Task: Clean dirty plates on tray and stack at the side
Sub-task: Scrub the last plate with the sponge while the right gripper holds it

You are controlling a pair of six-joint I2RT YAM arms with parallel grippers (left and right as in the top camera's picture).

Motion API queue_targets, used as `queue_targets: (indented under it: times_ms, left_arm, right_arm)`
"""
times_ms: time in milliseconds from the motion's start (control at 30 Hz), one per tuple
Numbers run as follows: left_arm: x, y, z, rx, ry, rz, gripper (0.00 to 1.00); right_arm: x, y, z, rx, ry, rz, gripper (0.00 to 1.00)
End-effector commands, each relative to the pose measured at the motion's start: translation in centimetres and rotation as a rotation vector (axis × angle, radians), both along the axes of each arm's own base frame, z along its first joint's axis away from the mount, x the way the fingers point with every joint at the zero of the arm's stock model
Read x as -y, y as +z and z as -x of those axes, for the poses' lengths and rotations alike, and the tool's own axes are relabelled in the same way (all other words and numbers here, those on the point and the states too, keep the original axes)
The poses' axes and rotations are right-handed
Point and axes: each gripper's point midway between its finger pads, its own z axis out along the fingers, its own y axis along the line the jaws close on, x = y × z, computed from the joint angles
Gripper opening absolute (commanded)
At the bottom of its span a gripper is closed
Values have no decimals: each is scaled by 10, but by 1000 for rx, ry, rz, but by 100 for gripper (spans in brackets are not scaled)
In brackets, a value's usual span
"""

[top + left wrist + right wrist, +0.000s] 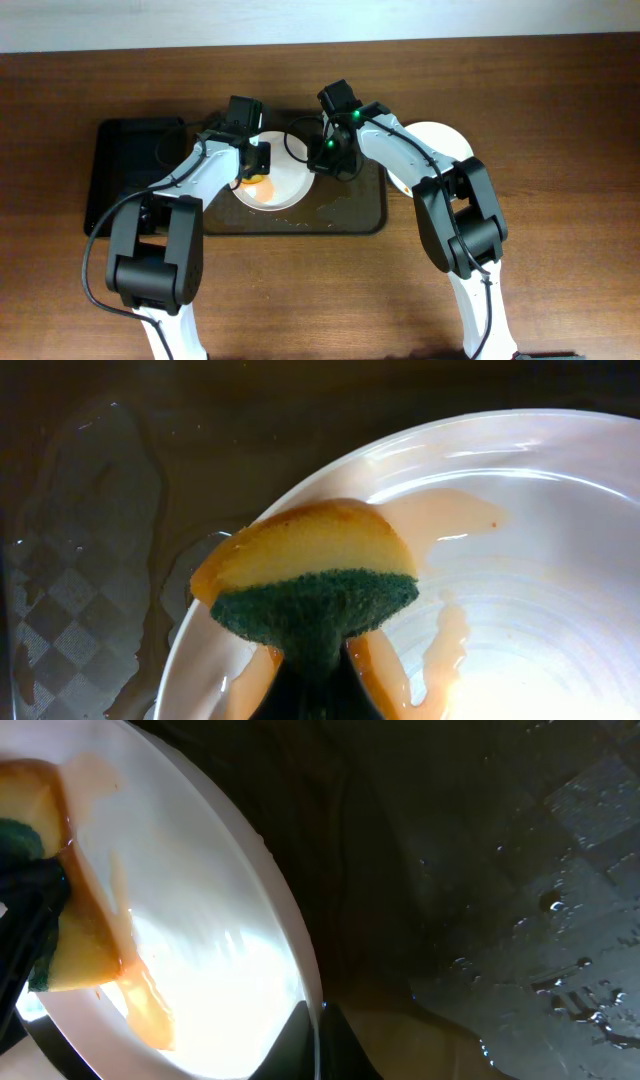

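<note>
I've got L claw (310, 695) clamped on sponge (310, 575), pressed to smeared plate (520, 560), left of tray (350, 215) ctr. R claw (317, 1042) pinched tight on plate rim.

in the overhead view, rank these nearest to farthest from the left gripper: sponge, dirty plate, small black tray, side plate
1. sponge: clamped in the left gripper itself.
2. dirty plate: right under it, on the big tray.
3. small black tray: farther out, at the table's left.
4. side plate: farthest, past the big tray's right end.
</note>
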Motion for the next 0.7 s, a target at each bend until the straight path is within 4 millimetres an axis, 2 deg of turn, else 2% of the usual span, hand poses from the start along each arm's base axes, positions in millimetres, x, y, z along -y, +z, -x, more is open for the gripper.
queue_targets:
  times_ms: [0, 67, 200, 333, 400, 433, 467, 533, 600, 667]
  left_arm:
    - [58, -36, 49, -182, -410, 233, 0]
    - [82, -22, 50, -136, -611, 326, 0]
    - [83, -20, 48, -116, -644, 325, 0]
    - [41, -21, -1, -7, -337, 187, 0]
    - [9, -18, -23, 60, -160, 96, 0]
    - [-11, -18, -27, 68, -39, 42, 0]
    - [-35, -20, -23, 58, 106, -20, 0]
    - [-52, -24, -9, 9, 211, -60, 0]
    - [-53, -30, 8, -66, 205, -72, 0]
    - [-36, -36, 23, -146, 108, -4, 0]
  right_arm:
    - [6, -8, 2, -6, -2, 26, 4]
    - [6, -8, 2, -6, -2, 26, 4]
    - [6, -8, 1, -3, -2, 25, 4]
    - [6, -8, 1, -3, -2, 25, 4]
    - [6, -8, 2, -5, -2, 26, 4]
    - [6, -8, 2, -6, -2, 26, 4]
    - [6, -8, 2, -6, -2, 26, 4]
    - [6, -8, 2, -6, -2, 26, 4]
    - [6, -8, 2, -6, -2, 26, 4]
    - [6, -8, 2, -7, -2, 26, 4]
